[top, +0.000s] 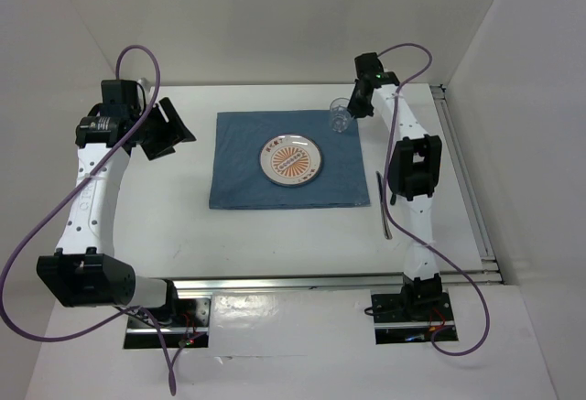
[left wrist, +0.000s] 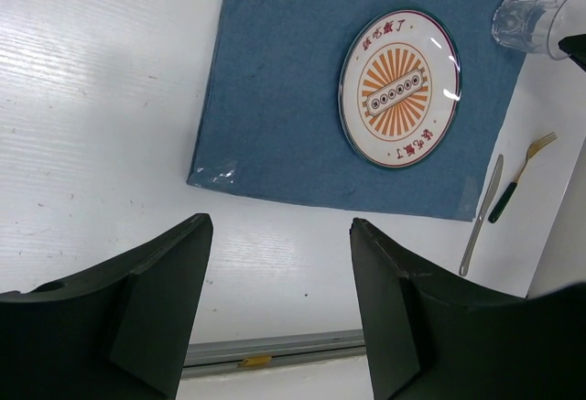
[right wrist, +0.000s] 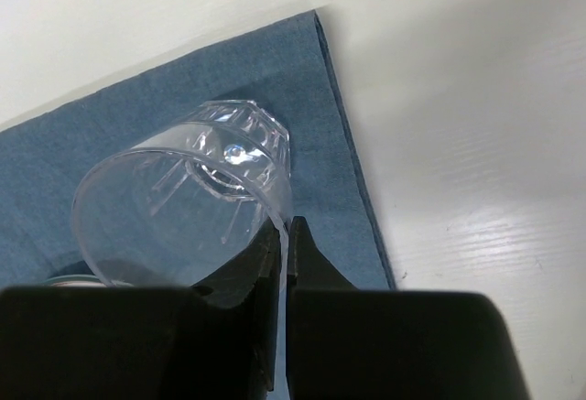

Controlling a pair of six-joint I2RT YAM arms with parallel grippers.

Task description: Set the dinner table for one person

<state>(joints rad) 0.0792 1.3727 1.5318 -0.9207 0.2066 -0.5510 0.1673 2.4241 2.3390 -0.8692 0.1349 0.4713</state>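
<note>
At the right gripper (right wrist: 287,235): jaws pinched shut on the thin wall of a clear glass (right wrist: 183,199), one finger inside the rim and one outside.
Glass: upright, with its mouth turned back toward the right wrist camera and its faceted base pointing away from the fingers. I cannot tell whether the base touches anything.
Beneath the right gripper: a corner of the blue placemat (right wrist: 275,61), with bare white surface just beyond the cloth's edge.
Left gripper (left wrist: 279,226): jaws spread wide with nothing between them, raised above the tabletop.
Ahead of the left gripper: the placemat lies flat, with a plate (left wrist: 399,88) bearing an orange sunburst resting on it.
Beyond the placemat from the left gripper: a knife (left wrist: 481,217) and a fork (left wrist: 517,178) lie close beside each other on the bare surface, just off the cloth's edge.
Dinner table (left wrist: 92,98): directly under both grippers, reaching out on every side of the placemat.
</note>
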